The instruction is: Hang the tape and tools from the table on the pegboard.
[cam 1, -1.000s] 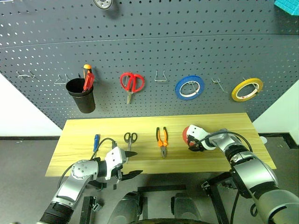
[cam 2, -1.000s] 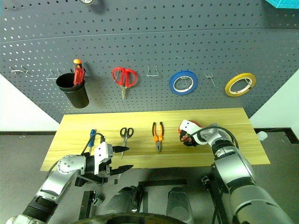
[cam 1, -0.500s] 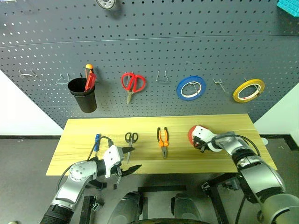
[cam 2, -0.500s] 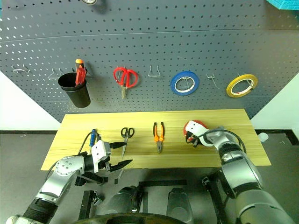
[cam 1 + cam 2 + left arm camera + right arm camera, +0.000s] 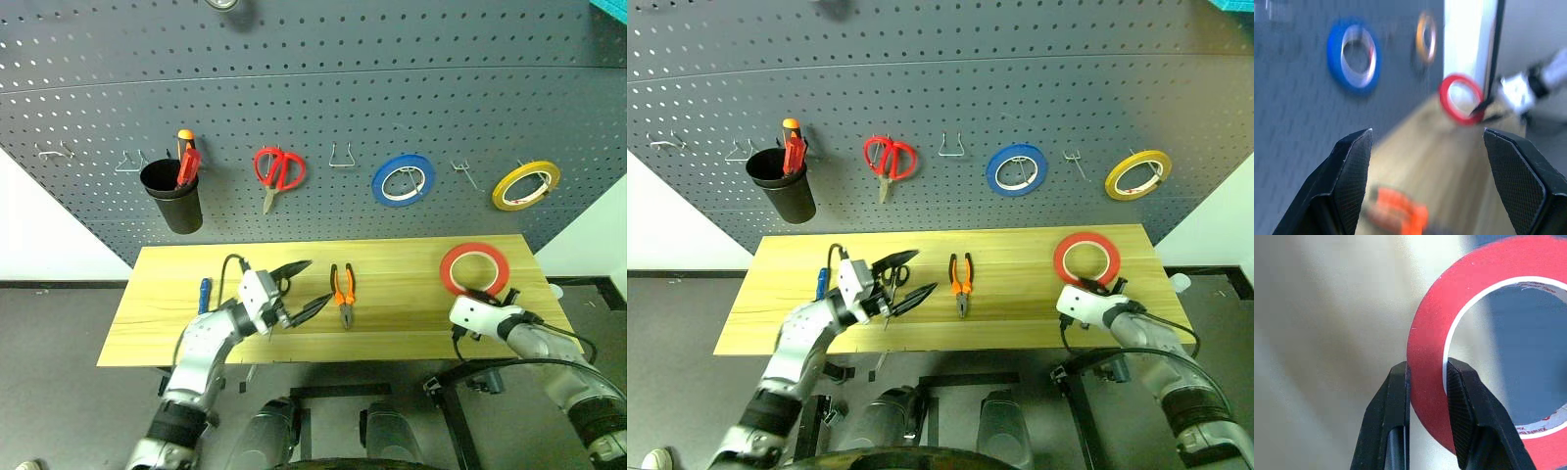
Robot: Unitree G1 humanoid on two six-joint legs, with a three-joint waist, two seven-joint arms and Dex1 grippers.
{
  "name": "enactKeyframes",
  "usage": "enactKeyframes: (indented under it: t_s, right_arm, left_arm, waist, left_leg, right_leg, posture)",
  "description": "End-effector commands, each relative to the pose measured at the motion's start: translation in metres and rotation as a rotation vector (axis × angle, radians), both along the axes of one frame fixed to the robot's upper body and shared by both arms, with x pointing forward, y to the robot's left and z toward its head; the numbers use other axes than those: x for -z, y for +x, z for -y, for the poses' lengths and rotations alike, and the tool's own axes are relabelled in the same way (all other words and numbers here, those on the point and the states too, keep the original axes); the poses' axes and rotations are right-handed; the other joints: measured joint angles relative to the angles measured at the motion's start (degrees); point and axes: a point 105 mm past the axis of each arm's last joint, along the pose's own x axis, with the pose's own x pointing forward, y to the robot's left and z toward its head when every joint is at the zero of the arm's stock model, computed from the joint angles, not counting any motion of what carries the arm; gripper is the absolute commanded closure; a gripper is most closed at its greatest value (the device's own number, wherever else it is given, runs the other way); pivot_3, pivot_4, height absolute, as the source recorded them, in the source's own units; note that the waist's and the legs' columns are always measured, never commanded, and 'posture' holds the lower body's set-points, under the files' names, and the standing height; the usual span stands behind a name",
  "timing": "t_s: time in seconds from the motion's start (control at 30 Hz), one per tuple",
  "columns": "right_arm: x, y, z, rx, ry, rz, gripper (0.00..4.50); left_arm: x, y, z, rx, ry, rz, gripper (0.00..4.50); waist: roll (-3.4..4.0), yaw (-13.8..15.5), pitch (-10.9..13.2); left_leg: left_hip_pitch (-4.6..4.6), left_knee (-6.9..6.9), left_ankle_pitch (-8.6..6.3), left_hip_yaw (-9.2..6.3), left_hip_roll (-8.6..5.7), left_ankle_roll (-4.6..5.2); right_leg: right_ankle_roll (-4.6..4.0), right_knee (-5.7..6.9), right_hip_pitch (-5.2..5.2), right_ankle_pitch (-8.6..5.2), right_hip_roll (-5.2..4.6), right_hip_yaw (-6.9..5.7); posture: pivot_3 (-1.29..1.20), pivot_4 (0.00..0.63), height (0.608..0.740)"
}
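Right gripper [image 5: 1427, 377]: clamped on red tape [image 5: 475, 269], ring held upright above table [image 5: 411, 323], right end. Left gripper [image 5: 302, 289]: jaws spread, empty, over small scissors [image 5: 890, 279]. Table, left to right: screwdriver [image 5: 203, 293], scissors, pliers [image 5: 342, 291]. Far: pegboard [image 5: 323, 98].

A workshop: a tool-hung pegboard [image 5: 313, 108] on the wall above a wooden table [image 5: 392, 313]
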Motion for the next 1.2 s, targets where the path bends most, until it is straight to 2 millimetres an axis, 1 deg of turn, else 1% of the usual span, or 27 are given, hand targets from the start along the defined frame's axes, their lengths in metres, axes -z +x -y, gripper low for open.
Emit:
enactKeyframes:
  t_s: [0.03, 0.17, 0.27, 0.37, 0.47, 0.53, 0.6, 0.73, 0.8, 0.93, 1.0, 1.03, 1.1, 1.2]
  right_arm:
    - [-0.049, 0.015, -0.003, -0.072, -0.091, 0.229, 3.81]
    - [-0.077, 0.024, -0.011, -0.144, -0.157, 0.332, 3.81]
    - [-0.093, 0.031, -0.018, -0.189, -0.191, 0.382, 3.81]
    - [-0.105, 0.038, -0.023, -0.219, -0.211, 0.42, 3.81]
    - [-0.112, 0.043, -0.026, -0.246, -0.23, 0.444, 3.81]
    - [-0.117, 0.051, -0.029, -0.263, -0.241, 0.444, 3.81]
    - [-0.117, 0.058, -0.03, -0.268, -0.219, 0.421, 3.81]
    - [-0.107, 0.071, -0.032, -0.265, -0.152, 0.332, 3.81]
    - [-0.105, 0.076, -0.033, -0.27, -0.136, 0.314, 3.81]
    - [-0.095, 0.08, -0.03, -0.256, -0.109, 0.263, 3.81]
    - [-0.094, 0.08, -0.03, -0.258, -0.092, 0.255, 3.08]
    - [-0.094, 0.08, -0.03, -0.261, -0.093, 0.254, 2.89]
    - [-0.093, 0.078, -0.032, -0.277, -0.104, 0.259, 2.27]
    - [-0.083, 0.07, -0.036, -0.311, -0.112, 0.237, 1.32]
  left_arm:
    - [-0.009, 0.004, 0.01, 0.036, -0.041, 0.047, 0.73]
    - [-0.014, 0.009, 0.022, 0.061, -0.082, 0.058, 0.73]
    - [-0.021, 0.01, 0.028, 0.065, -0.155, 0.057, 0.73]
    - [-0.023, 0.009, 0.032, 0.077, -0.192, 0.054, 0.73]
    - [-0.025, 0.009, 0.033, 0.077, -0.206, 0.059, 0.73]
    - [-0.025, 0.01, 0.032, 0.064, -0.212, 0.064, 0.73]
    - [-0.025, 0.011, 0.032, 0.056, -0.212, 0.065, 0.73]
    - [-0.026, 0.012, 0.031, 0.05, -0.216, 0.073, 0.73]
    - [-0.027, 0.012, 0.031, 0.049, -0.222, 0.077, 0.73]
    - [-0.028, 0.012, 0.031, 0.041, -0.225, 0.087, 0.73]
    - [-0.028, 0.012, 0.031, 0.038, -0.228, 0.087, 0.73]
    - [-0.028, 0.012, 0.03, 0.035, -0.229, 0.085, 0.73]
    - [-0.027, 0.012, 0.029, 0.028, -0.23, 0.08, 0.73]
    - [-0.024, 0.012, 0.027, 0.014, -0.222, 0.065, 0.73]
  waist:
    - [-0.01, -0.2, 0.0]
    - [-0.11, -1.1, 0.1]
    - [-0.12, -1.5, 0.1]
    - [-0.11, -1.9, 0.1]
    - [-0.12, -2.1, 0.1]
    - [-0.11, -2.4, 0.1]
    - [-0.11, -2.7, 0.0]
    - [-0.11, -2.7, 0.0]
    - [-0.11, -2.8, 0.0]
    - [-0.09, -2.8, 0.0]
    - [-0.09, -2.7, 0.0]
    - [-0.09, -2.7, 0.0]
    - [-0.09, -2.8, 0.0]
    - [-0.08, -2.8, 0.0]
  left_leg:
    - [0.01, 0.0, 0.0, 0.02, 0.0, 0.01]
    - [0.01, -0.06, -0.01, 0.01, 0.02, 0.04]
    - [0.0, -0.06, -0.03, 0.02, 0.01, 0.08]
    - [0.01, -0.05, -0.03, 0.02, 0.01, 0.09]
    - [0.04, -0.02, -0.02, 0.01, 0.01, 0.09]
    - [0.06, -0.01, -0.02, 0.0, 0.01, 0.09]
    - [0.06, 0.02, -0.02, 0.01, -0.01, 0.1]
    - [0.1, 0.09, -0.01, 0.0, 0.0, 0.1]
    - [0.12, 0.11, -0.01, 0.0, 0.0, 0.1]
    - [0.12, 0.12, -0.01, -0.01, 0.0, 0.1]
    - [0.12, 0.12, -0.01, -0.02, -0.02, 0.11]
    - [0.12, 0.12, -0.01, -0.02, -0.02, 0.11]
    - [0.12, 0.12, -0.01, -0.02, -0.02, 0.11]
    - [0.13, 0.16, -0.01, -0.02, -0.02, 0.11]
  right_leg:
    - [0.01, -0.01, 0.01, 0.0, 0.0, 0.01]
    - [0.09, -0.02, 0.0, 0.04, 0.03, 0.0]
    - [0.15, -0.06, 0.02, 0.07, 0.03, 0.01]
    - [0.19, -0.06, 0.04, 0.09, 0.03, 0.0]
    - [0.21, -0.05, 0.09, 0.11, 0.06, 0.0]
    - [0.22, -0.05, 0.12, 0.11, 0.06, 0.0]
    - [0.24, -0.05, 0.13, 0.13, 0.05, 0.01]
    - [0.26, -0.05, 0.21, 0.15, 0.06, 0.0]
    - [0.26, -0.05, 0.24, 0.15, 0.07, 0.0]
    - [0.26, -0.05, 0.25, 0.15, 0.07, 0.0]
    - [0.27, -0.05, 0.24, 0.15, 0.06, 0.0]
    - [0.27, -0.05, 0.24, 0.16, 0.06, 0.01]
    - [0.28, -0.05, 0.25, 0.16, 0.06, 0.01]
    - [0.27, 0.01, 0.23, 0.16, 0.07, 0.01]
  posture:
    - [-0.17, 0.106, 0.74]
    - [-0.17, 0.103, 0.74]
    - [-0.16, 0.095, 0.74]
    - [-0.15, 0.088, 0.74]
    - [-0.14, 0.083, 0.74]
    - [-0.14, 0.083, 0.74]
    - [-0.14, 0.08, 0.74]
    - [-0.14, 0.077, 0.74]
    - [-0.14, 0.074, 0.74]
    - [-0.13, 0.075, 0.74]
    - [-0.13, 0.077, 0.74]
    - [-0.13, 0.077, 0.74]
    - [-0.13, 0.078, 0.74]
    - [-0.13, 0.082, 0.74]
